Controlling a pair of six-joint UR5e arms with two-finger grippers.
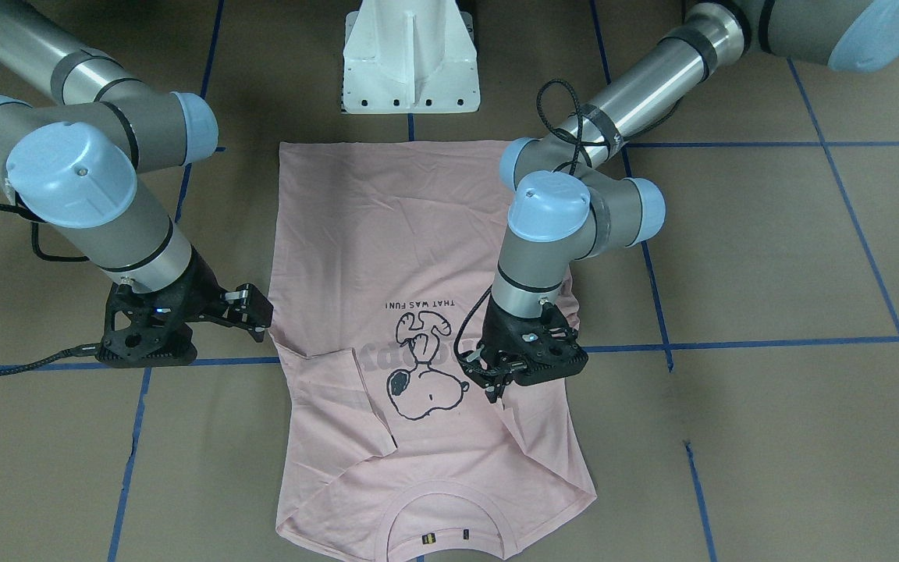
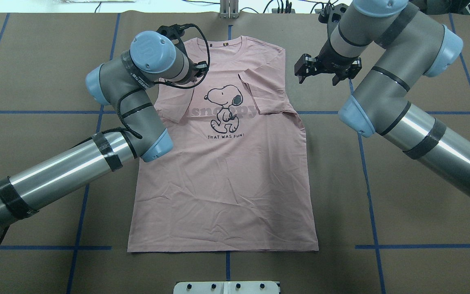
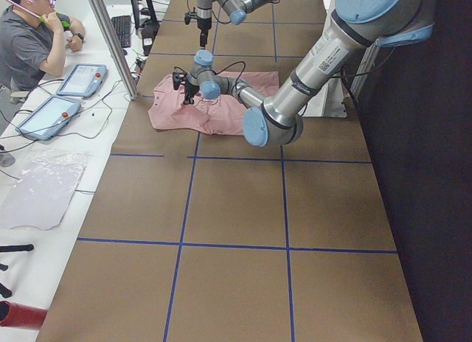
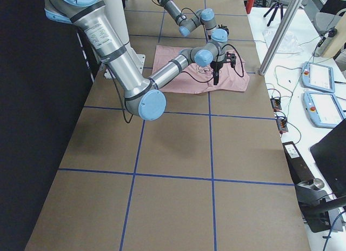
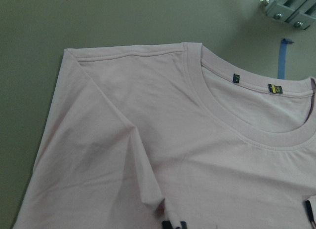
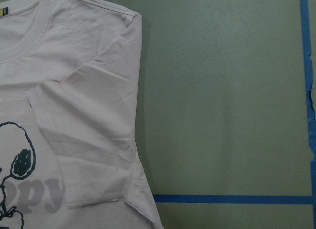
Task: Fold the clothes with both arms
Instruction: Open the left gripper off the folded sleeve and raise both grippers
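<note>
- Shirt [image 2: 227, 175] lies flat, print up, on the table [image 2: 382, 183]. Its long axis runs straight out from the robot, with the collar [image 1: 449, 507] at the far end and the hem by the base.
- Both sleeves are already turned in over the chest.
- Left gripper [image 1: 494, 388] is down on the shirt at its left sleeve fold, beside the print. The tips look pinched together on a ridge of shirt fabric (going by the wrist view).
- Right gripper [image 1: 256, 312] has its fingers apart, holding nothing, just off the shirt's right edge and level with the sleeve.
- Next is likely a lengthwise fold. The left gripper is nearer, and the right must move inward to reach the shirt's edge.
</note>
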